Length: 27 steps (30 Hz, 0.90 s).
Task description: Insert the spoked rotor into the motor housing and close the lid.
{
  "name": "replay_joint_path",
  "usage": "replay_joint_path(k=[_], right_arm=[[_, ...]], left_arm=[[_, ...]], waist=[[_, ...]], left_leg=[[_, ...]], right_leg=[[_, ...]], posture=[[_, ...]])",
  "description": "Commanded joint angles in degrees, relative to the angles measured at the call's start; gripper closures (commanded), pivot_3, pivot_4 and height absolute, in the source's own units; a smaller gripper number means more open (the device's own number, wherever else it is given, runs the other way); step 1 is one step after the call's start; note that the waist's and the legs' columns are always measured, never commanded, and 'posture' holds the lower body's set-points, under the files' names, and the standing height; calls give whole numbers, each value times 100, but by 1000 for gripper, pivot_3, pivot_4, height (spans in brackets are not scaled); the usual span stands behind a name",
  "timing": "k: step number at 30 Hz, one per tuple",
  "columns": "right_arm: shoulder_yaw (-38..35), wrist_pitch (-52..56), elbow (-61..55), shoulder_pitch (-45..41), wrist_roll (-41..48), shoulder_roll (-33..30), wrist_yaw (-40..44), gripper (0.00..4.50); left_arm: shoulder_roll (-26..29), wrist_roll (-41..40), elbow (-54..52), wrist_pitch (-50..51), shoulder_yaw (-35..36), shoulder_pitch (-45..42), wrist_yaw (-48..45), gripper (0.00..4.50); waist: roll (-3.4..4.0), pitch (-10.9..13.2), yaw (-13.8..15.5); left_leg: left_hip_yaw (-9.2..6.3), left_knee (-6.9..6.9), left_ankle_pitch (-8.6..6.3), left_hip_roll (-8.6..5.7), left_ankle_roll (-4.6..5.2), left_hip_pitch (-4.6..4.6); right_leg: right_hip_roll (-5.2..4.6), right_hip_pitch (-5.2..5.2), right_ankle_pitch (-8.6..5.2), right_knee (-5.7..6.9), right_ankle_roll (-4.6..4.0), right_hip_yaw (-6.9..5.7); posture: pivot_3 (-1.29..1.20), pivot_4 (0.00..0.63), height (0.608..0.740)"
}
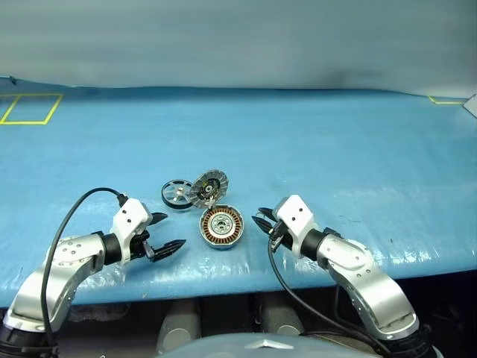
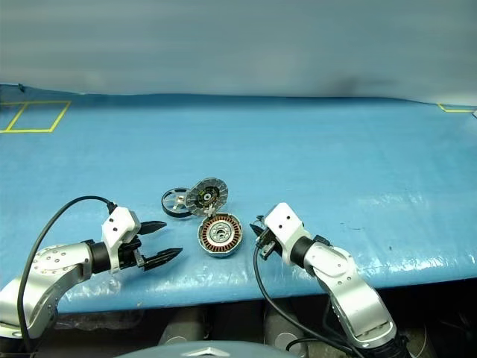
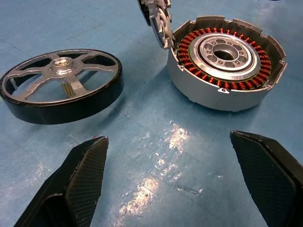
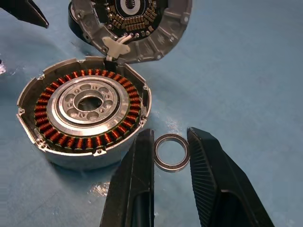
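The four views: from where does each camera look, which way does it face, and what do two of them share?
Left eye view: on the head, looking forward and down at the blue table; both arms show.
Right eye view: beside it, same scene.
Left wrist view: looks along the open left gripper at the spoked rotor and motor housing.
Right wrist view: looks along the right gripper, closed on a thin metal ring; shares the motor housing and raised lid.

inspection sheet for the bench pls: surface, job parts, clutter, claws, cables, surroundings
surface: blue sheet, glossy, wrinkled.
job's things: motor housing empty, windings exposed; lid hinged open, upright; spoked rotor flat on the sheet beside the lid.
clutter: nothing seen.
grippers: left claw open, empty, near the housing; right claw shut on a thin metal ring.
cables: black cable on left arm, another on right.
surroundings: yellow tape square far left.
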Motion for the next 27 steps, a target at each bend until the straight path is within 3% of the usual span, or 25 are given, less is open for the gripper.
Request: replay_joint_path(k=[1, 13, 27], right_arm=[[34, 49, -133, -209, 146, 157, 2, 3800], [496, -206, 755, -730, 122, 842, 7, 3800], [834, -303, 1079, -630, 171, 1208, 67, 3800]], left_arm=[[-33, -9, -191, -103, 15, -2, 20, 0], [-27, 6, -203, -148, -15, 10, 52, 0], [-36, -10, -183, -125, -46, -14, 76, 0]], waist=[[0, 0, -11], [3, 1, -27], [4, 2, -32]], left_leg=[[1, 0, -3, 0, 1, -1], [2, 0, -7, 4, 1, 3], [2, -1, -7, 6, 1, 4]], right_leg=[[0, -1, 0, 0, 0, 1], [5, 1, 0, 1, 0, 0], [6, 0, 0, 4, 0, -1]], posture=[[0, 150, 740], [0, 150, 740], [0, 150, 740]])
